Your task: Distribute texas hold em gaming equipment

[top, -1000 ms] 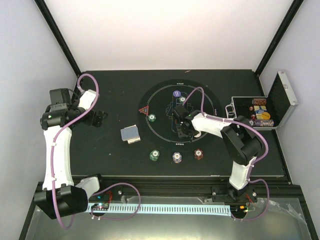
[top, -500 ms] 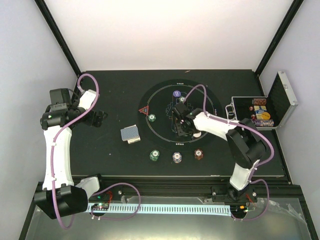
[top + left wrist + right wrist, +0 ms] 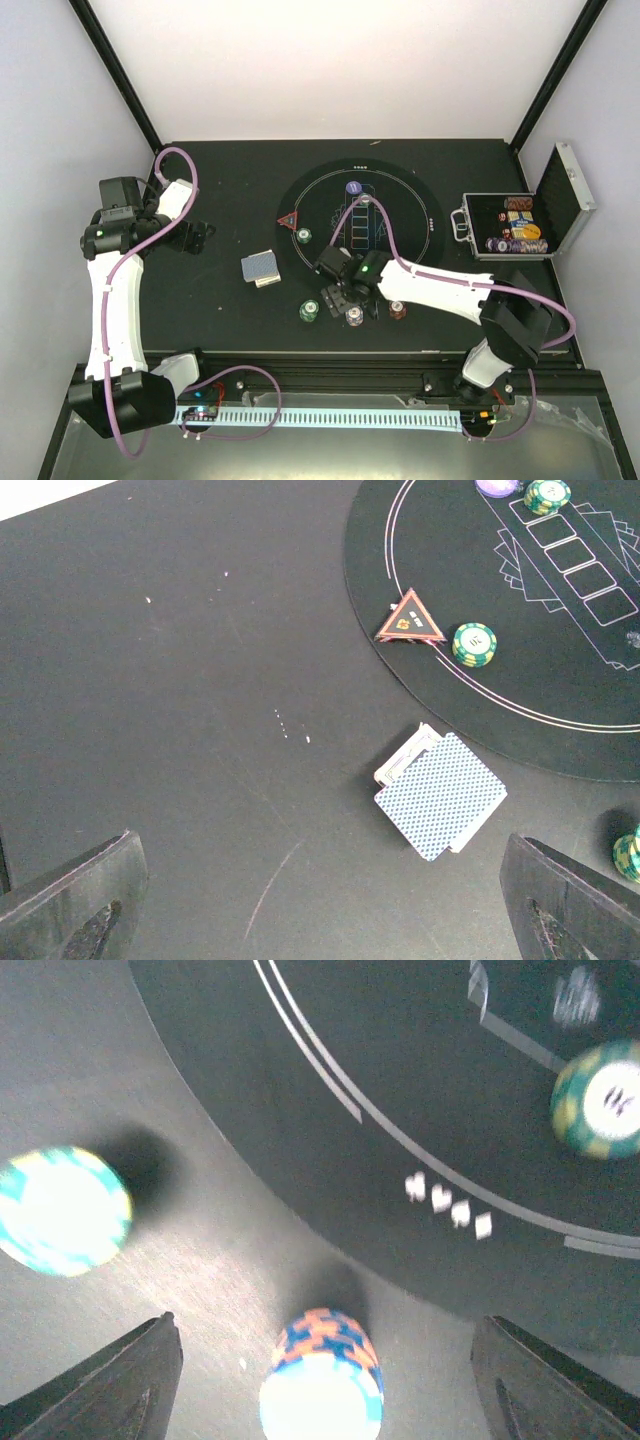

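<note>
The right hand (image 3: 335,293) hangs low over the near strip of the desk (image 3: 220,320), its fingers spread wide and holding nothing. In its wrist view a white chip (image 3: 320,1385) stands between the two fingers, clear of both, with a green chip (image 3: 62,1210) off to the hand's left. From above, a brown-red chip (image 3: 397,309) sits to its right. Just beyond the hand runs the edge of the mat (image 3: 420,215). Farther on, on the mat, lie a second green chip (image 3: 302,237), the red triangle (image 3: 289,220), then a third green chip (image 3: 364,200) beside the purple button (image 3: 353,187). The deck (image 3: 440,795) lies off the mat, ahead of the left hand (image 3: 322,840), which hovers wide open and empty. The open case (image 3: 515,225) stands far to the right hand's right.
</note>
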